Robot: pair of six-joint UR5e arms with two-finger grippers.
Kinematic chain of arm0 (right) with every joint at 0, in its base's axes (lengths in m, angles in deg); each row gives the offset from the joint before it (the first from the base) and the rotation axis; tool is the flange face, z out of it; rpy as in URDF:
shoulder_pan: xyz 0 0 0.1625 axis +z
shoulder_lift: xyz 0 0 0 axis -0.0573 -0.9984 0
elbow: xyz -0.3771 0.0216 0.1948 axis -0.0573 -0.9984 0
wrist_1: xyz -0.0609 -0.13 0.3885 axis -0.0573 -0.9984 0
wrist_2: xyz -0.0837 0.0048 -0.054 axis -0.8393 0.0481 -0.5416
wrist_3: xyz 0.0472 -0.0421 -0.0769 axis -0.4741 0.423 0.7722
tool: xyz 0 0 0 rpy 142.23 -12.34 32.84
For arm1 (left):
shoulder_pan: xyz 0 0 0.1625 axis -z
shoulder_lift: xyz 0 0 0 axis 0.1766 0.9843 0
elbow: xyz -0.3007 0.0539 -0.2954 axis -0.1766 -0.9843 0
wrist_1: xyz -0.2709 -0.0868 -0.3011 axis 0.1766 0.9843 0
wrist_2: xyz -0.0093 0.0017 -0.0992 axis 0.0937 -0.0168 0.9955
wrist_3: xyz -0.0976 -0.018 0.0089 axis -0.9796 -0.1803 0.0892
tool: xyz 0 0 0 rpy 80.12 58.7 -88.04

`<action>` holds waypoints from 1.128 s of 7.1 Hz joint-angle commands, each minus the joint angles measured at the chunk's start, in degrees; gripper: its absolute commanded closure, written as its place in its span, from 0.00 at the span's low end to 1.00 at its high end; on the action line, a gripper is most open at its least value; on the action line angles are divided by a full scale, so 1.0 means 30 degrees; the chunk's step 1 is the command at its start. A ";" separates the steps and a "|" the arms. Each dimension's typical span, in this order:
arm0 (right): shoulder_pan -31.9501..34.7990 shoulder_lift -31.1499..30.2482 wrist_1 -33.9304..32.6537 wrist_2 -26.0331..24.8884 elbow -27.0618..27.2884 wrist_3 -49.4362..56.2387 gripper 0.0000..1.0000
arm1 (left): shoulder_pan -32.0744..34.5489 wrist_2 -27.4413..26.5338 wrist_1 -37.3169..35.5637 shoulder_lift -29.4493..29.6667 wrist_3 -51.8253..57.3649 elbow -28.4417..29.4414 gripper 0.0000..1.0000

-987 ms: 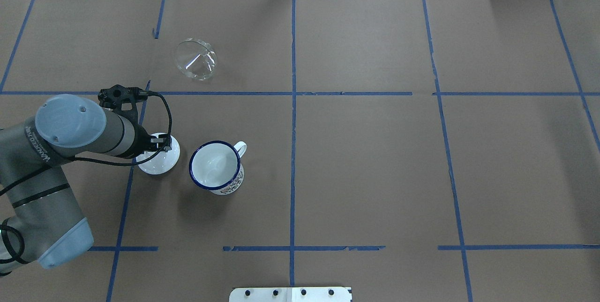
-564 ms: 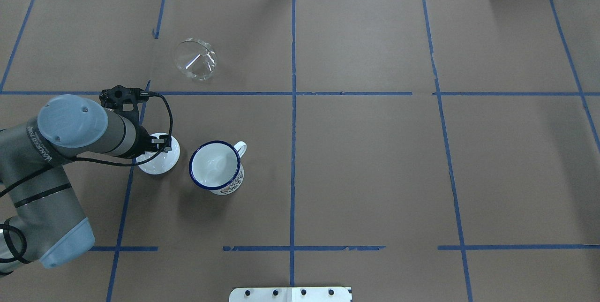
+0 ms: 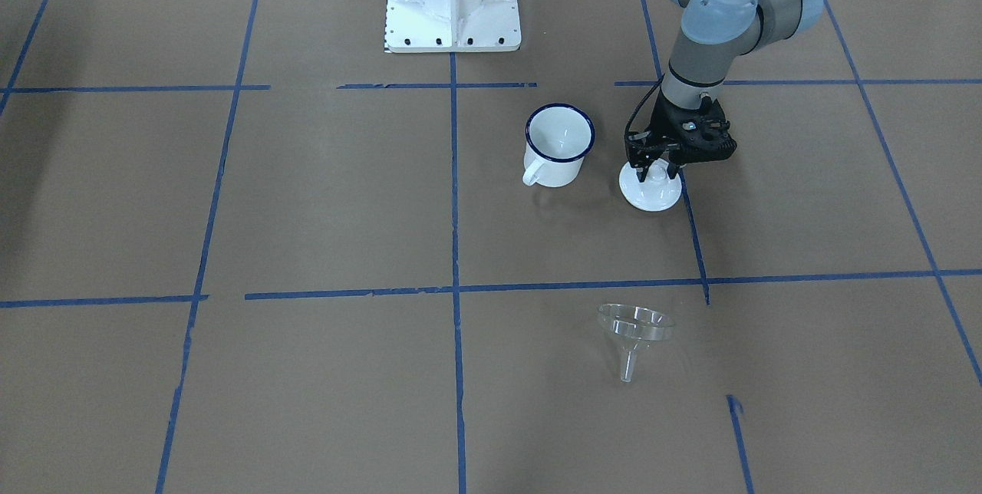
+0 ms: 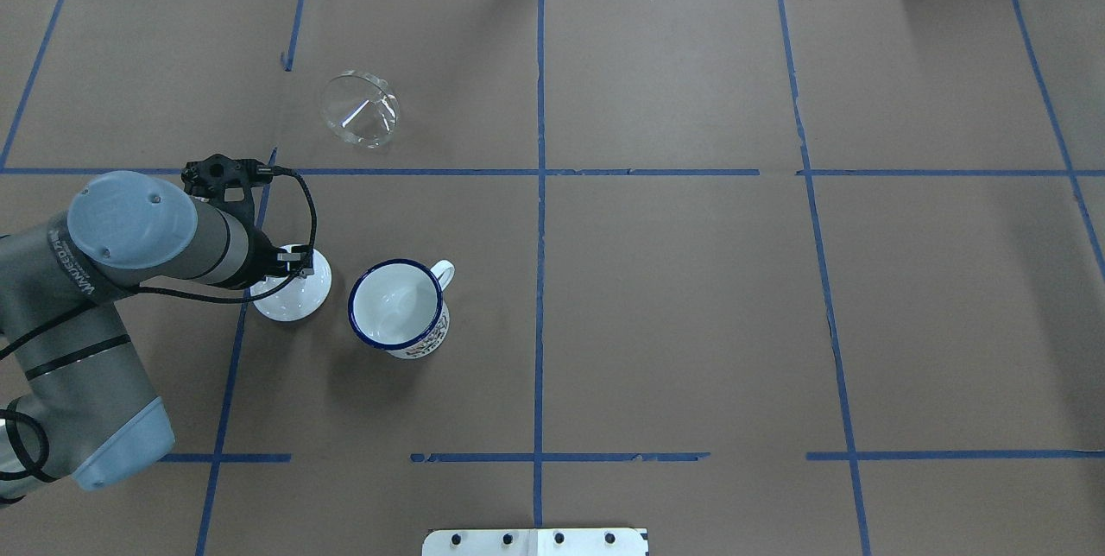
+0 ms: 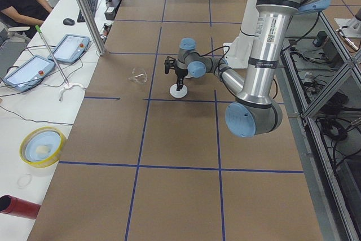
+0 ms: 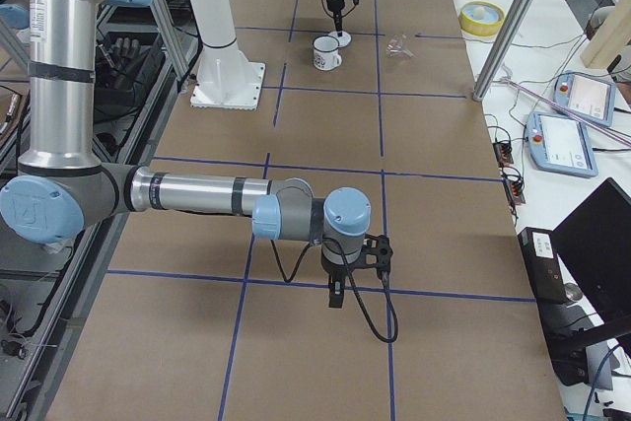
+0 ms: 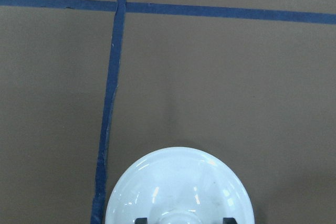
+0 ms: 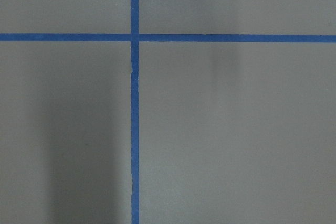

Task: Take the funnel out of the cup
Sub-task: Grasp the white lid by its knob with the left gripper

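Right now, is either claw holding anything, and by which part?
Nothing seems held: the left claw straddles the knob of the white lid, fingers apart; the right claw is empty.

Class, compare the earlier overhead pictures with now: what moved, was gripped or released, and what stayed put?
Almost nothing: the left arm shifted only a trifle, its left pincer open astride the knob of the white lid. Nothing was visibly taken or released. The lid, cup and funnel kept their places.

Table (image 4: 691, 280) (brown paper, blue tape) bears cup (image 4: 399, 307), tipped funnel (image 4: 360, 109), lid (image 4: 302, 299).
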 commanded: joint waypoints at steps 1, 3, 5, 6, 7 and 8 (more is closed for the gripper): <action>0.0000 0.0000 0.0000 0.0000 0.0000 0.0000 0.00 | 0.0032 -0.0002 0.0000 0.0000 0.0053 0.0012 0.46; 0.0000 0.0000 0.0000 0.0000 0.0000 0.0000 0.00 | 0.0061 -0.0031 0.0000 0.0000 0.0053 0.0012 0.55; 0.0000 0.0000 0.0000 0.0000 0.0000 0.0000 0.00 | 0.0061 -0.0031 0.0000 0.0000 0.0053 0.0012 1.00; 0.0000 0.0000 0.0000 0.0000 0.0000 0.0000 0.00 | 0.0148 -0.0002 0.0000 -0.0029 0.0053 -0.0162 1.00; 0.0000 0.0000 0.0000 0.0000 0.0000 0.0000 0.00 | 0.0787 0.0056 -0.0145 -0.0058 0.0082 -0.0628 1.00; 0.0000 0.0000 0.0000 0.0000 0.0000 0.0000 0.00 | 0.1664 0.0231 -0.1829 0.0058 0.0546 -0.1503 1.00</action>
